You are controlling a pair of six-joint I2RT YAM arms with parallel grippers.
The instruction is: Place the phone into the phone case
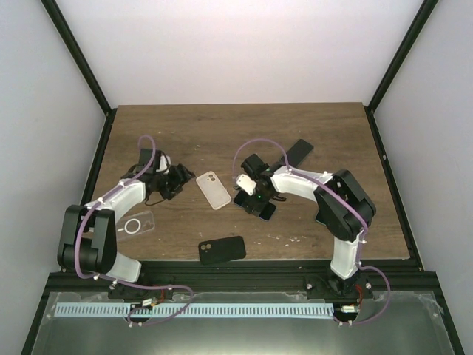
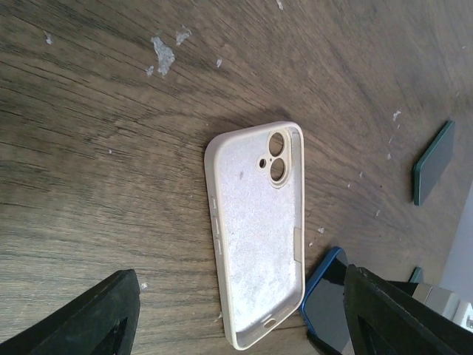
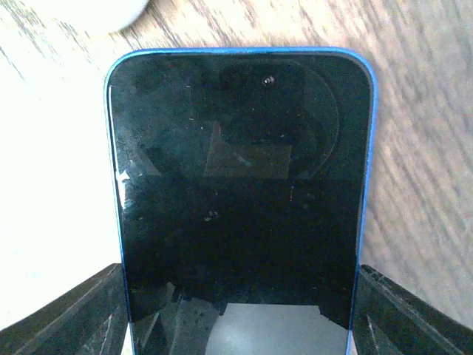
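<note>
Two sets of fingers meet near the middle of the wooden surface [image 2: 96, 148]. The left fingers [image 1: 179, 180] are spread wide and hold nothing. The near end of the white case [image 2: 255, 237] lies flat in the gap between their tips. The case sits hollow side up with nothing inside it, its camera cutouts at the end farthest from those fingers.

The right fingers [image 1: 250, 201] are clamped on the long edges of the blue-rimmed phone [image 3: 240, 192]. It faces screen up, and its top end reaches out past their tips. Whether the phone rests on the wood or hangs just above it cannot be told. One corner of it sits just beside the case's near corner, at the inner side of the left fingers.

Bare wood runs beyond the case's far end and out to the left of the left fingers. A green slab [image 2: 432, 163] lies well beyond the right fingers. A black slab [image 1: 222, 250] lies behind both sets, close to the near edge. A clear case [image 1: 133, 224] with a ring on it rests behind the left fingers, beside that arm.
</note>
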